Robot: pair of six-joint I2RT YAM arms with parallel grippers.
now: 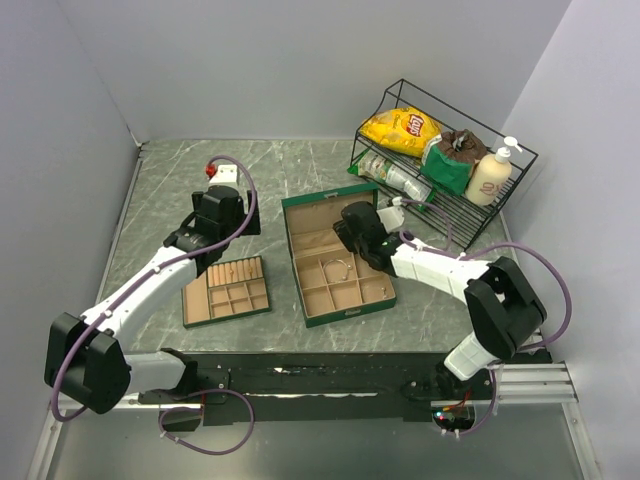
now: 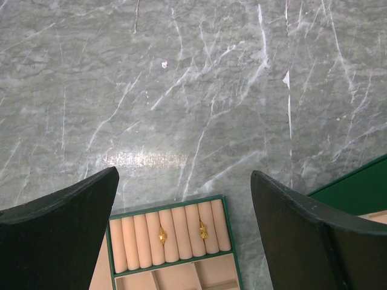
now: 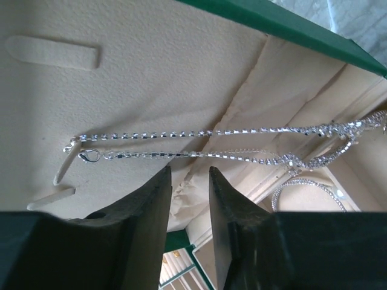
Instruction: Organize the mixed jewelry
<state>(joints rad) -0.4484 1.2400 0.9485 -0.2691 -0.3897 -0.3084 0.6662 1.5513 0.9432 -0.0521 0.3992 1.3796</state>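
The mixed jewelry lies in the open green box [image 1: 296,270]. A silvery rhinestone chain [image 3: 181,134] is doubled across the tan lining, its clasp at the left, and a round bangle [image 3: 308,190] rests in a compartment at the right. My right gripper [image 3: 188,170] reaches into the box just below the chain. Its jaws stand a narrow gap apart with nothing between them. My left gripper [image 2: 184,174] hangs wide open and empty over the far end of the flat tan tray [image 2: 169,204]. Two small gold rings [image 2: 162,235] sit in that tray's ring rolls.
A black wire rack [image 1: 445,160] at the back right holds a chip bag, a brown bag and a pump bottle. A small white block with a red knob [image 1: 222,172] sits on the left gripper [image 1: 220,215]. Grey walls close in the left, right and back.
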